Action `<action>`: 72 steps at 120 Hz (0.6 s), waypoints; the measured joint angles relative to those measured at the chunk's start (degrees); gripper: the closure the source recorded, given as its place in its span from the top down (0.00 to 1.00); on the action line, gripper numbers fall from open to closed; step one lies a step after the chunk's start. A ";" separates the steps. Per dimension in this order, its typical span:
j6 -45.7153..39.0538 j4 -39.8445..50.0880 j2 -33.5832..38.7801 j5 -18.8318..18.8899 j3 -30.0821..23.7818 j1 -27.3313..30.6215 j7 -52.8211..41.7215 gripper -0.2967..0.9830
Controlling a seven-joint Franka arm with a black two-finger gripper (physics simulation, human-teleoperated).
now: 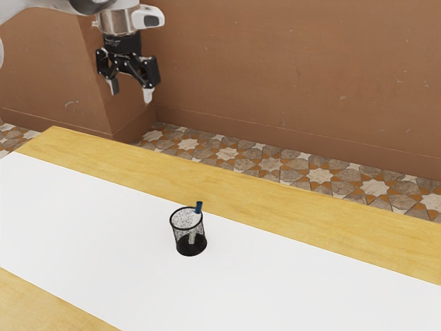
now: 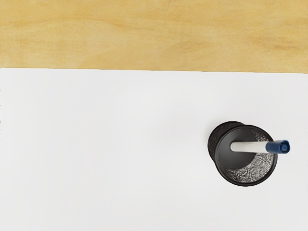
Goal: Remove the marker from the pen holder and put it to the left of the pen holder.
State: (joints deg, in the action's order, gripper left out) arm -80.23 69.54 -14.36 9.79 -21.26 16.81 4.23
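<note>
Inside the black mesh pen holder point(image 2: 250, 169), a tilted, blue-ended marker point(image 2: 250, 147); well apart, the gripper point(image 1: 131, 94), spread wide.

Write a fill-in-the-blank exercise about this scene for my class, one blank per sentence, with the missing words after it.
1. The upper end of the marker is coloured ____.
2. The pen holder that the marker leans in is coloured ____.
3. The covering under the pen holder is coloured ____.
4. The tool has its fingers not shut but ____.

Missing words: blue; black; white; open.
</note>
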 joint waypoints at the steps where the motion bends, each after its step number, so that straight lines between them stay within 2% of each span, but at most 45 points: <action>1: -0.38 0.00 0.00 0.02 0.00 0.00 0.05 0.77; 17: -4.97 0.02 -0.11 0.30 -0.77 -0.16 0.86 0.77; 40: -12.17 0.53 -10.25 1.77 -2.69 -1.66 1.78 0.77; 59: -13.83 3.61 -12.92 2.50 -2.72 -2.52 2.64 0.77; 72: -15.21 9.21 -12.84 0.12 -2.45 -2.99 3.27 0.77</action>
State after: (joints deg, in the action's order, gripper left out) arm -95.44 78.75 -27.20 9.91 -23.72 13.81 7.51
